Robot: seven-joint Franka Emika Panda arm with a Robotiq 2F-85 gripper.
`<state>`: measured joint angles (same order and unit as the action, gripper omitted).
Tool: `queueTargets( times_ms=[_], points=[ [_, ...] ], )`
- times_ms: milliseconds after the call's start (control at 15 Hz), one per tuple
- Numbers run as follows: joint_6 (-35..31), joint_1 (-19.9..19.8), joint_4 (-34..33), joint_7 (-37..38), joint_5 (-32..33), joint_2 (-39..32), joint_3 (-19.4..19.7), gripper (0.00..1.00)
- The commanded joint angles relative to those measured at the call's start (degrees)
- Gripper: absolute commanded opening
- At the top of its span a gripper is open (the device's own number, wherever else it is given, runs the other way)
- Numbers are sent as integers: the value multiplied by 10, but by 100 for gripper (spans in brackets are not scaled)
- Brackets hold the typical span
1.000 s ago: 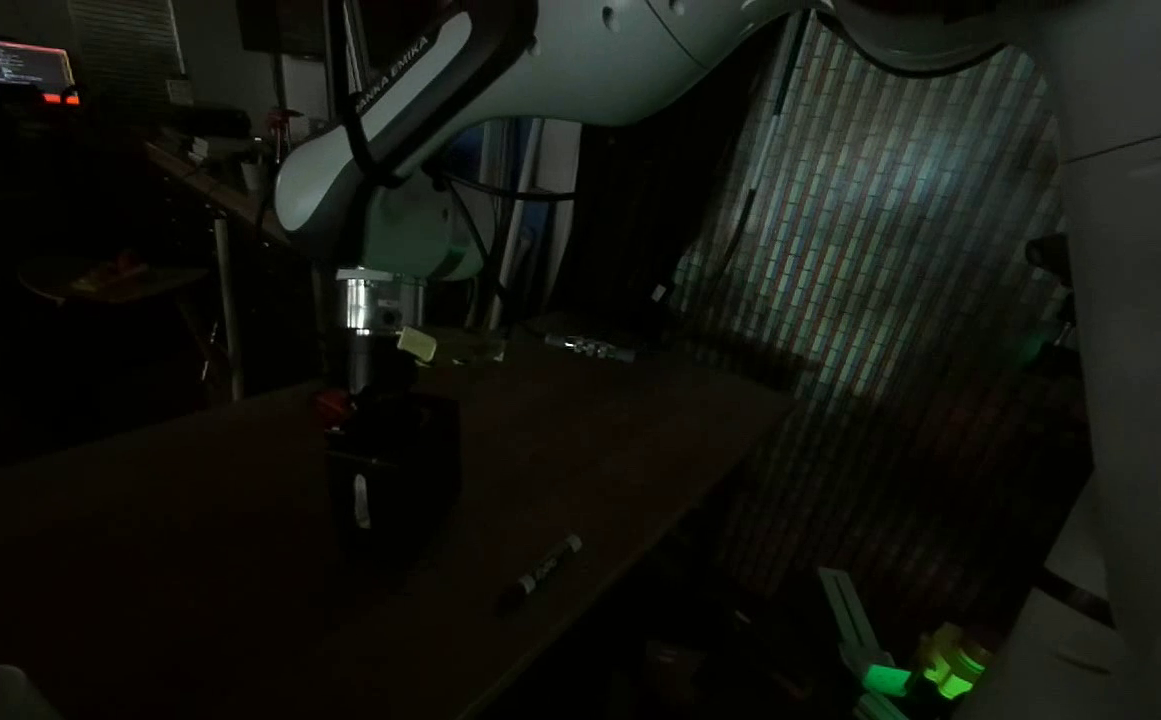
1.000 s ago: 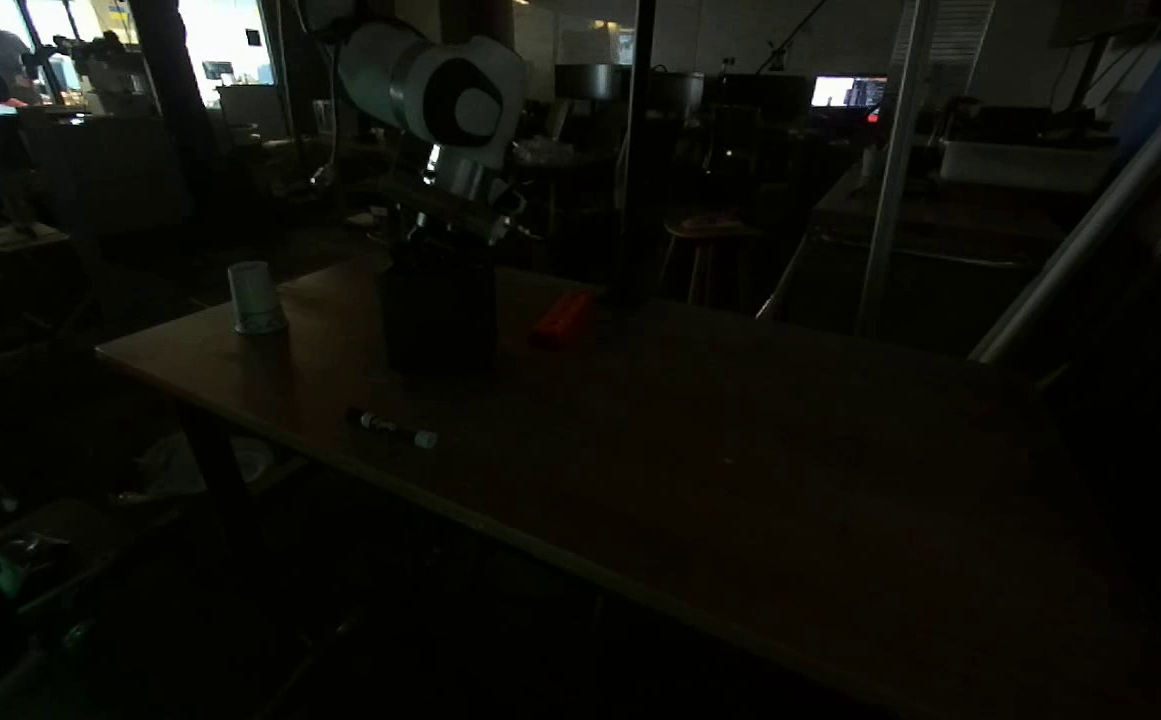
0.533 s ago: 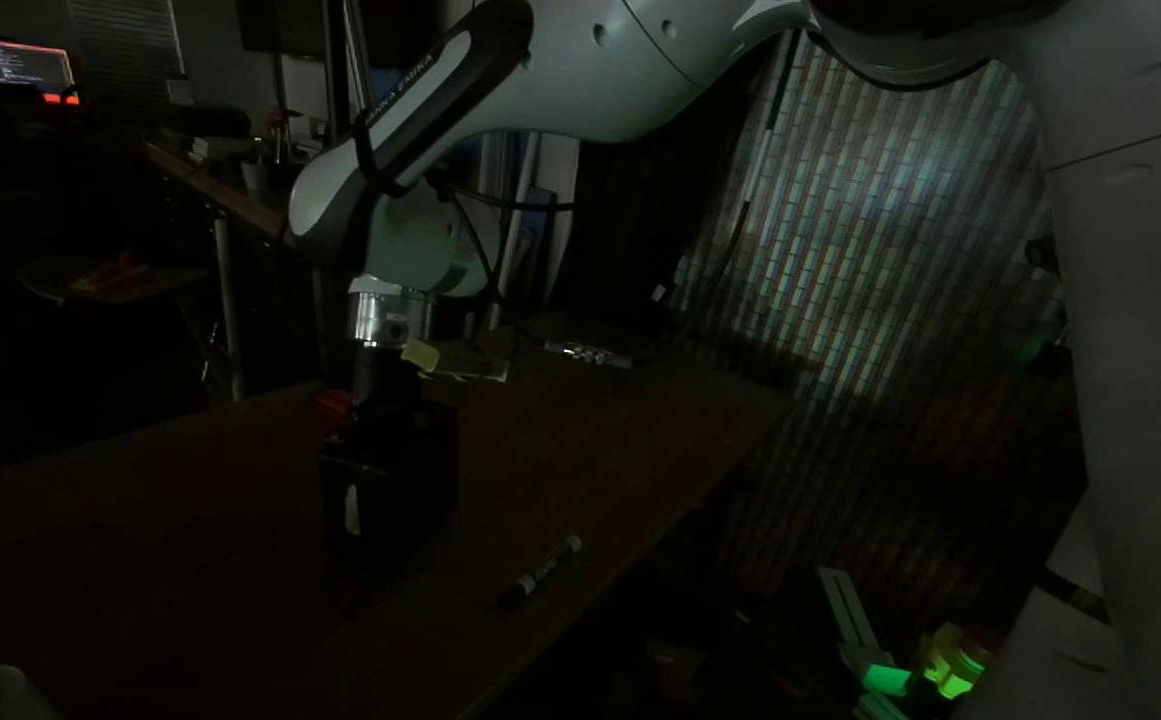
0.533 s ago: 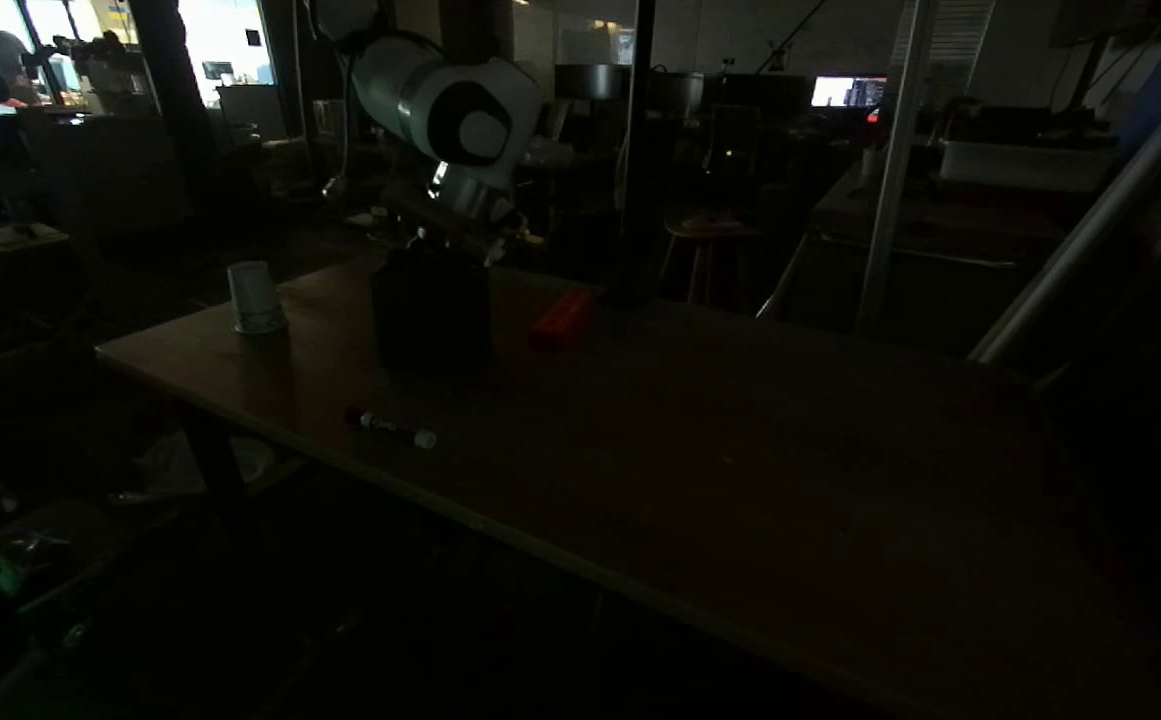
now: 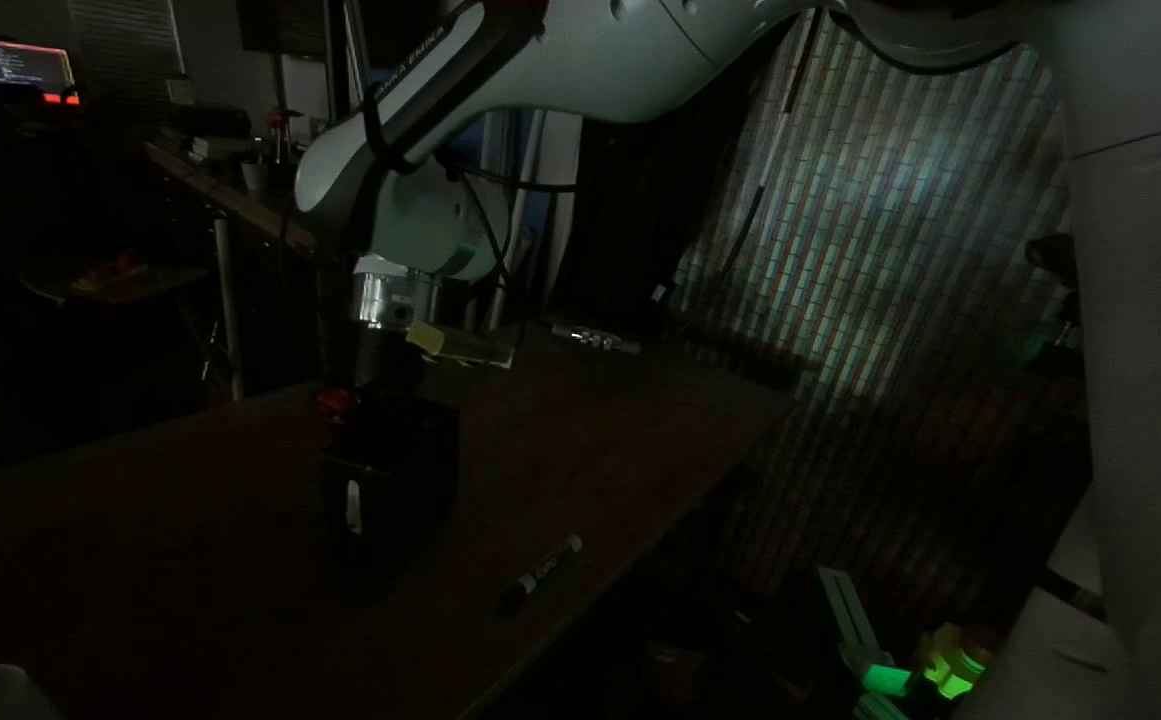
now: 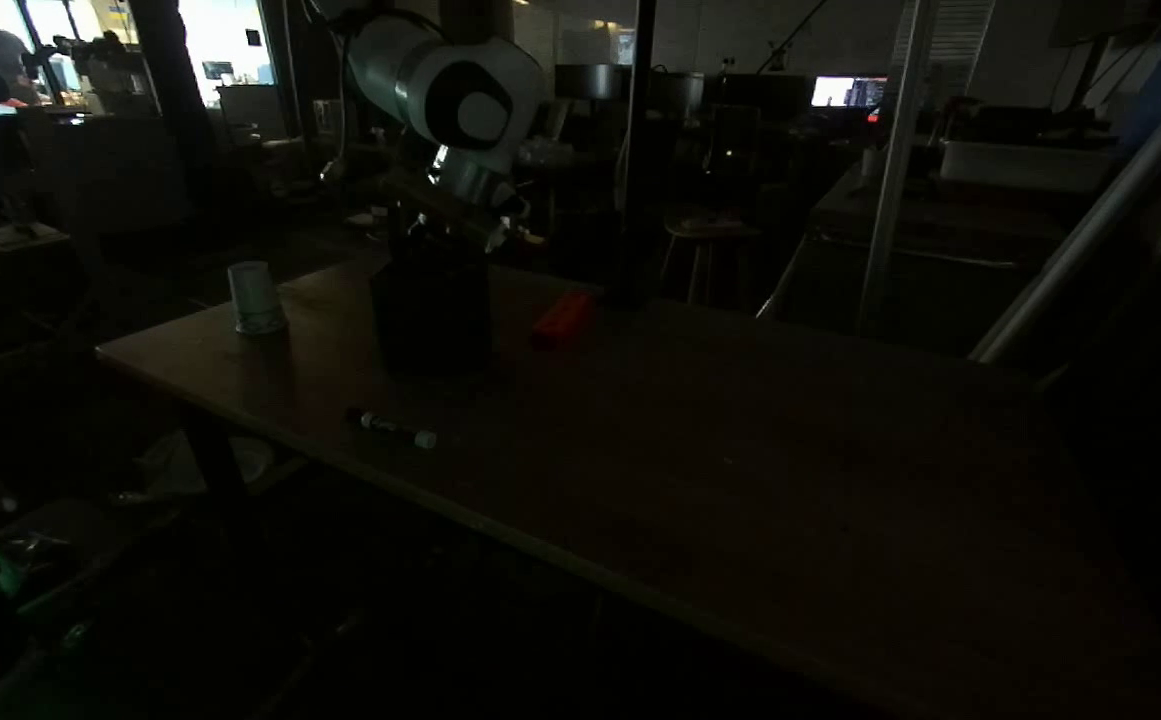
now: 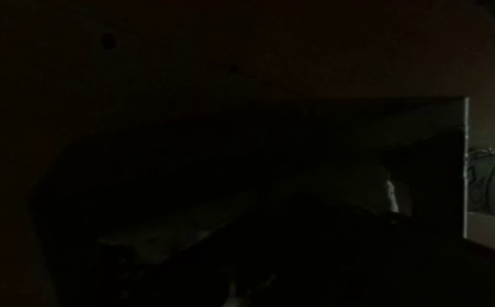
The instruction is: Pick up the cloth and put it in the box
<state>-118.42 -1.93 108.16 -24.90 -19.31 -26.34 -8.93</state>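
The box (image 5: 395, 500) is black and stands upright on the brown table, and it shows in both exterior views (image 6: 435, 320). Its pale rim edge (image 7: 466, 170) shows in the wrist view. My gripper (image 5: 388, 385) points down at the box's open top. It also shows dark above the box in an exterior view (image 6: 425, 248). Its fingertips are lost in the box or the dark, so I cannot tell whether they are open. Dim pale patches (image 7: 157, 245) show inside the box in the wrist view; I cannot tell whether they are the cloth. No cloth shows clearly anywhere.
A marker (image 5: 545, 572) lies near the table's edge, also seen in an exterior view (image 6: 395, 430). A red object (image 6: 562, 320) lies beside the box. A pale upturned cup (image 6: 257, 297) stands near the table's end. The scene is very dark.
My arm came down toward the box, then rose a little again. The box shifted slightly to the left in both exterior views, then stayed put.
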Motion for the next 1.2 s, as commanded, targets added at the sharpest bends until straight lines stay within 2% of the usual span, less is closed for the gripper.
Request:
queueTargets(
  times_ms=[0,533,733,800,867,933,1133],
  points=[
    [-1,3,37,6,12,66,2,0],
    [-12,14,71,47,82,181,24,0],
    [-15,12,79,83,74,221,34,1],
    [-15,13,81,98,72,234,38,5],
    [-1,14,56,69,72,194,36,26],
    [1,14,57,71,72,202,39,6],
    [1,14,60,71,72,196,39,26]
  ],
)
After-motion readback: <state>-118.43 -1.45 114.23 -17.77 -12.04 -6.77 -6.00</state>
